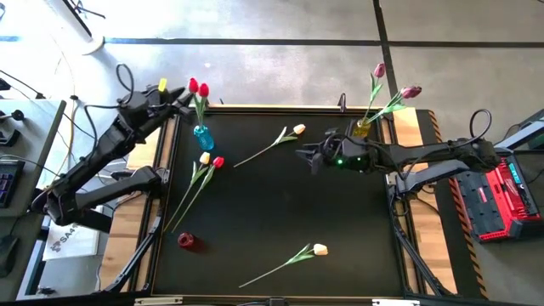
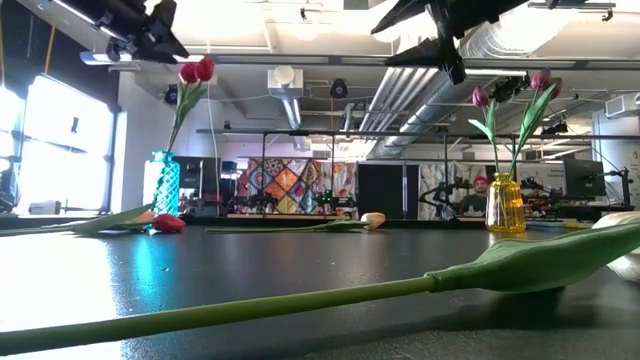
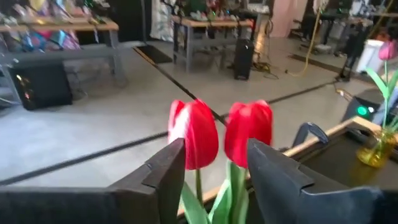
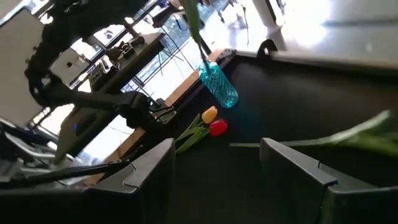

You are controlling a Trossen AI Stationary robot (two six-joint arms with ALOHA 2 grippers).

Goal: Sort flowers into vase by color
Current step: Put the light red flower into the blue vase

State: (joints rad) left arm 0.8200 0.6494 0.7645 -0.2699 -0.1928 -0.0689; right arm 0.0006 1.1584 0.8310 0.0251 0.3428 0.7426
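Note:
Two red tulips (image 1: 197,87) stand with their stems in a blue vase (image 1: 202,136) at the table's far left. My left gripper (image 1: 182,99) is open beside their heads; in the left wrist view its fingers (image 3: 168,168) flank the red tulips (image 3: 199,134) and their stems without touching. Two pink tulips (image 1: 393,95) stand in a yellow vase (image 1: 363,128) at far right. My right gripper (image 1: 300,155) hovers open above the table, near a cream tulip (image 1: 297,129). A red and a cream tulip (image 1: 210,161) lie together at left. Another cream tulip (image 1: 319,249) lies near the front.
A small red object (image 1: 187,242) sits at the table's near left. The loose tulips' long stems stretch across the black mat (image 1: 272,204). A stem and leaf (image 2: 300,300) lie close in front of the low camera. Wooden edges (image 1: 423,127) border the mat.

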